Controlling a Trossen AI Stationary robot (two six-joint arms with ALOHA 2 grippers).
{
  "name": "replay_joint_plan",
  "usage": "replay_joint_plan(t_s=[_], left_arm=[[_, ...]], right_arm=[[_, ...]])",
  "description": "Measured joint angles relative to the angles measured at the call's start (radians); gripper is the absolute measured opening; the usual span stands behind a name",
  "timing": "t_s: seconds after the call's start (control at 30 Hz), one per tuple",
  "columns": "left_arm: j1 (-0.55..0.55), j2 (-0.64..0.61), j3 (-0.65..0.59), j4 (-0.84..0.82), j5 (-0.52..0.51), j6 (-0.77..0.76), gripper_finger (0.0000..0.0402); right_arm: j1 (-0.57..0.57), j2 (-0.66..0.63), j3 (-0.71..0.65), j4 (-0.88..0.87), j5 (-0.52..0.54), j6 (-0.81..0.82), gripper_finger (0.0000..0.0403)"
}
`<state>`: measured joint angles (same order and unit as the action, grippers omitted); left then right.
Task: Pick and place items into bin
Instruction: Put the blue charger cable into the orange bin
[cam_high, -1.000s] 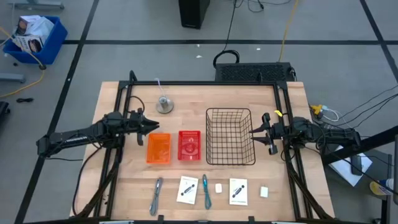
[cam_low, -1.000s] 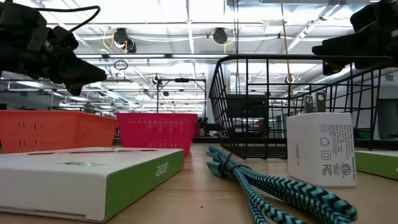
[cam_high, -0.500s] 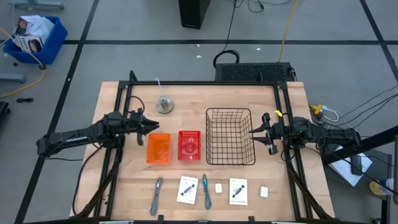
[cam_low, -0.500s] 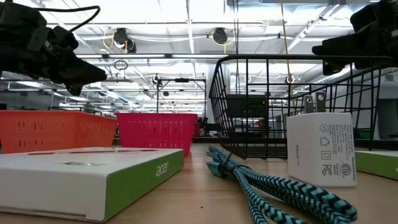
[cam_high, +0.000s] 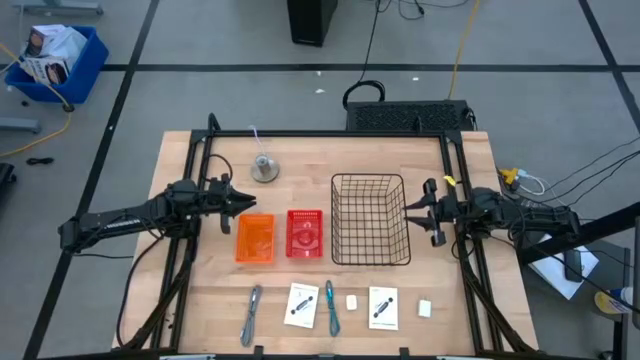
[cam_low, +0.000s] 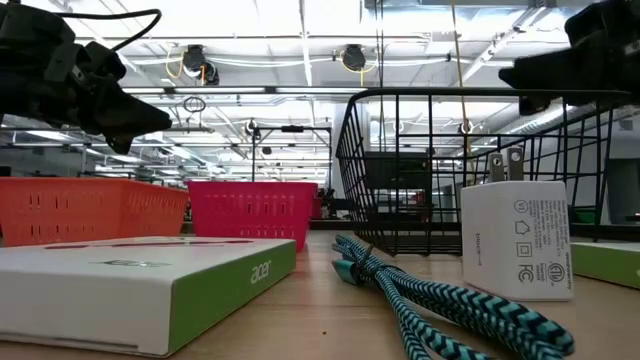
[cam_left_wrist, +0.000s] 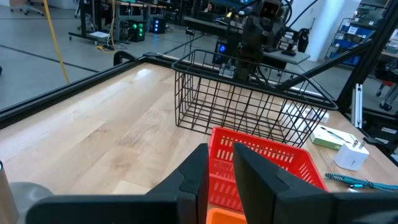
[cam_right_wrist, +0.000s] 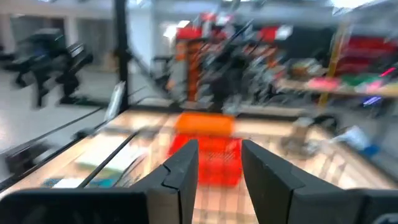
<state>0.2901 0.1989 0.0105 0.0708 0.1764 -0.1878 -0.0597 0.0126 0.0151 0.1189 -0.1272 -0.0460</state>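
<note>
The pale wooden table (cam_high: 300, 165) stands on a grey floor crossed by dark lines. Along its near edge lie the grey braided cable (cam_high: 251, 315), two white boxes (cam_high: 301, 305), the teal braided cable (cam_high: 330, 307) and two small white chargers (cam_high: 425, 309). Behind them sit an orange plastic bin (cam_high: 254, 239), a red plastic bin (cam_high: 305, 234) and a black wire basket (cam_high: 370, 220). The left claw (cam_high: 240, 201) hovers near the orange bin, slightly parted, empty. The right claw (cam_high: 412, 212) hangs beside the basket, parted, empty.
</note>
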Motion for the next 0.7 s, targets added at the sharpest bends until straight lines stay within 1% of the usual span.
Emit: replay_joint_plan(t_s=[0.07,0.27,0.47,0.5,0.7], left_arm=[[0.000,0.000,0.000,0.000,0.000,0.000,0.0076],[0.000,0.000,0.000,0.000,0.000,0.000,0.0076],[0.000,0.000,0.000,0.000,0.000,0.000,0.0076],[0.000,0.000,0.000,0.000,0.000,0.000,0.0076],[0.000,0.000,0.000,0.000,0.000,0.000,0.0076]], right_arm=[[0.000,0.000,0.000,0.033,0.025,0.011,0.0114],[0.002,0.000,0.000,0.106,-0.006,0.188,0.0114],[0.002,0.002,0.000,0.143,-0.007,0.228,0.0114],[0.003,0.003,0.000,0.145,-0.023,0.249,0.0114],[0.003,0.003,0.000,0.157,-0.210,0.346,0.0114]])
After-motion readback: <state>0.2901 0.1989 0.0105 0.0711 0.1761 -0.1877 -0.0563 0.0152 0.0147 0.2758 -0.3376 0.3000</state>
